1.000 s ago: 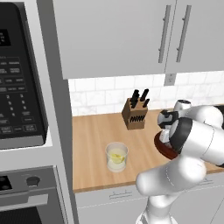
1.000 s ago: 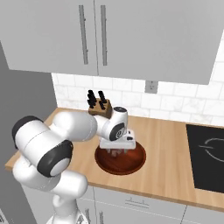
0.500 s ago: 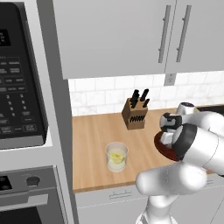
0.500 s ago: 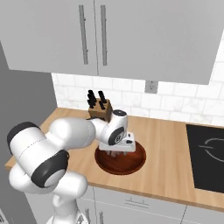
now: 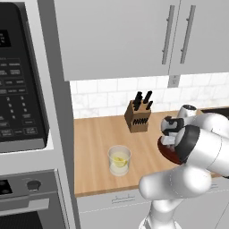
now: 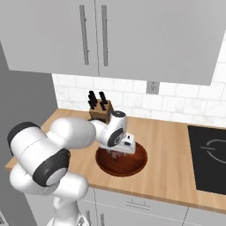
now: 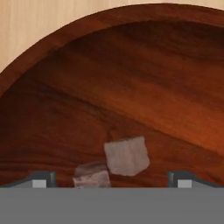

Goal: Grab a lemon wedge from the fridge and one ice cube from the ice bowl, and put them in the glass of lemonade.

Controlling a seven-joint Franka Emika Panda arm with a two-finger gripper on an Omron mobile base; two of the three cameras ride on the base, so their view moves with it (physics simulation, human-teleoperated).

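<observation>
— What sits on the wooden worktop [image 5: 94,134]?

— A knife block [image 5: 137,117] with dark handles stands at the back edge, against the tiled wall. The glass of lemonade [image 5: 119,160] is near the front edge, towards the left end.

— And the ice bowl [image 6: 122,159]?

— Near the front edge too, right of the glass and well apart from it, left of the black cooktop [image 6: 207,158].

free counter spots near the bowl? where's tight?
Bare wood lies between the short clear glass of pale yellow lemonade and the wide reddish-brown ice bowl, and between that bowl and the black cooktop. Tight: the open claw over the bowl.
</observation>
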